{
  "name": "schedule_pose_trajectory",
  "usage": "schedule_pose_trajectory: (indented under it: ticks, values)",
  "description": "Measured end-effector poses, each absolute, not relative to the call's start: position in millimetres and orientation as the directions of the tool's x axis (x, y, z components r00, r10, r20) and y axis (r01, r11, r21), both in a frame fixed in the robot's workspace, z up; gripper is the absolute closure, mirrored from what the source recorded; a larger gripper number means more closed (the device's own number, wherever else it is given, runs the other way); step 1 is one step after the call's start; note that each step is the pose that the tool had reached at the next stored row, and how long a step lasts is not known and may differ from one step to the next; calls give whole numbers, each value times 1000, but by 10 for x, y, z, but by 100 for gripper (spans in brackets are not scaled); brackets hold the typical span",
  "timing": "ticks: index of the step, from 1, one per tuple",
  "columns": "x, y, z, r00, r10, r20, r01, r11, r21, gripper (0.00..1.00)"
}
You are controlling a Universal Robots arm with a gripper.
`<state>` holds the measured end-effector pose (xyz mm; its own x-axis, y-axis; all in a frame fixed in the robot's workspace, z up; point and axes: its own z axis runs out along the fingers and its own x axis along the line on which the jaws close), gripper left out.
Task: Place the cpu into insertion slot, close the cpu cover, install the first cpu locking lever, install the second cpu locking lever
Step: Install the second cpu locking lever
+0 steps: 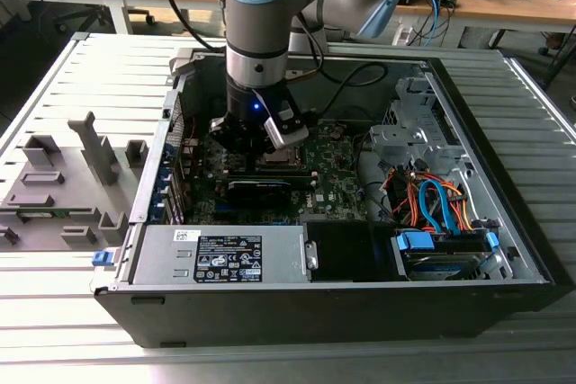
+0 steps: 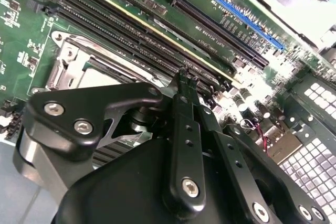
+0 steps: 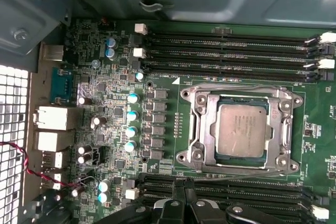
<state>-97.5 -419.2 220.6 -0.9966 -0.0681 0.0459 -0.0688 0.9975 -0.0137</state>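
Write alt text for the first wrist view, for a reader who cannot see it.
A cpu sits in the insertion slot on a green motherboard, with the metal cpu cover closed around it. Long black memory slots run beside it, and the black gripper is at the picture's edge.

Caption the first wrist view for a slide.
CPU seated in the socket, cover closed over it, tool just beside the socket.

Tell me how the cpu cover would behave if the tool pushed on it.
The cpu cover looks like thin sheet metal, so probably stiff but light, springy at its edges. It lies flat around the cpu, framing it, so a downward push would likely meet firm resistance. Its bare metal seems smooth; the tool might slide off it sideways.
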Motion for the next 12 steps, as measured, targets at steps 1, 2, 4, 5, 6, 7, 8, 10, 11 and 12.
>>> schedule_pose_trajectory:
  ticks: [1,2,4,5,6,7,8,10,11,12]
  values:
    - [-981,-4184,2203,-997,-69,46,-69,997,-14,89]
    - [-987,-4176,2200,-997,-69,46,-70,997,-14,89]
    - [-997,-4155,2190,-996,-71,46,-71,997,-14,89]
    - [-998,-4145,2180,-996,-72,46,-72,997,-14,89]
    - [-998,-4143,2175,-996,-72,46,-73,997,-14,89]
    - [-997,-4142,2167,-996,-72,46,-73,997,-14,89]
    - [-998,-4141,2149,-996,-72,46,-73,997,-14,89]
    - [-1009,-4141,2132,-996,-73,46,-73,997,-14,89]
    - [-1015,-4141,2127,-996,-73,46,-74,997,-13,89]
    - [-1020,-4140,2124,-996,-73,46,-74,997,-13,89]
